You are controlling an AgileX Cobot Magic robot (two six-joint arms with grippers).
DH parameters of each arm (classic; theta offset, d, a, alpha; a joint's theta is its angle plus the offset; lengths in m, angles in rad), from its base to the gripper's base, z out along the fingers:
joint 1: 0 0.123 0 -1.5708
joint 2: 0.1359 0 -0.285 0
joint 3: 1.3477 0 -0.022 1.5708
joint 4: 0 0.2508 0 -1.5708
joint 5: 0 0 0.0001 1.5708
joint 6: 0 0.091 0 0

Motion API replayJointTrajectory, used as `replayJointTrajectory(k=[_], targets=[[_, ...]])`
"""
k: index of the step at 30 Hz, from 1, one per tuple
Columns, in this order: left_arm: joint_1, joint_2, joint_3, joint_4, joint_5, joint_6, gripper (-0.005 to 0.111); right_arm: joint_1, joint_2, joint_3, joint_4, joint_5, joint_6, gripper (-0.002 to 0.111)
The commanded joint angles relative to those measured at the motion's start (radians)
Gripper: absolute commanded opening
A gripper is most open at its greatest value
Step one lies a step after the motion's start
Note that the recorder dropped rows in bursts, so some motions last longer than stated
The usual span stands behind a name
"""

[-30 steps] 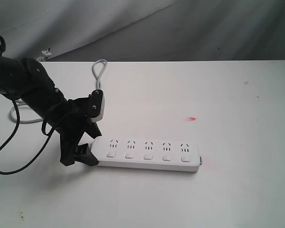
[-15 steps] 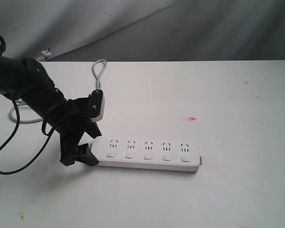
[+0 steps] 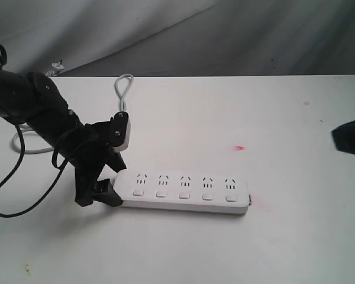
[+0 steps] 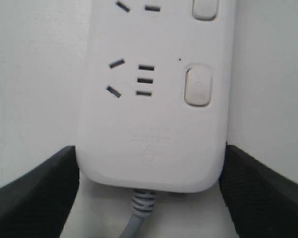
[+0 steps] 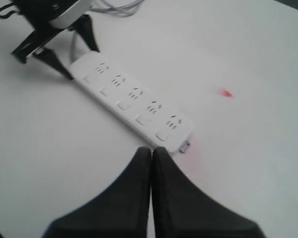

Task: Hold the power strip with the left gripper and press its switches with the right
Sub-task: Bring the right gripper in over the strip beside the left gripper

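White power strip (image 3: 183,188) is pinched by the left gripper (image 3: 118,184), but the closed right gripper (image 5: 151,151) may miss a switch (image 3: 231,198) and push it loose.

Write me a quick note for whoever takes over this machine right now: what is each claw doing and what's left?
Left gripper: shut on the cord end of the power strip, lying flat on the table.
Right gripper: shut, in the air beyond the strip's other end, touching nothing.
Done: the hold.
Left: press the five switches with the right gripper.
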Motion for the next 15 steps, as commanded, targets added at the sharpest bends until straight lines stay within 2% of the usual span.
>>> replayJointTrajectory(k=[1, 6, 10, 15], targets=[[-0.001, -0.001, 0.000, -0.020, 0.001, -0.004, 0.069, 0.062, 0.135, -0.055, 0.093, -0.010, -0.155, 0.000], [-0.001, -0.001, 0.000, -0.020, 0.001, -0.004, 0.069, 0.081, 0.350, -0.228, 0.145, 0.029, -0.365, 0.000], [-0.001, -0.001, 0.000, -0.020, 0.001, -0.004, 0.069, 0.081, 0.497, -0.323, 0.336, 0.069, -0.577, 0.000], [-0.001, -0.001, 0.000, -0.020, 0.001, -0.004, 0.069, 0.098, 0.635, -0.337, 0.526, 0.075, -0.801, 0.000]])
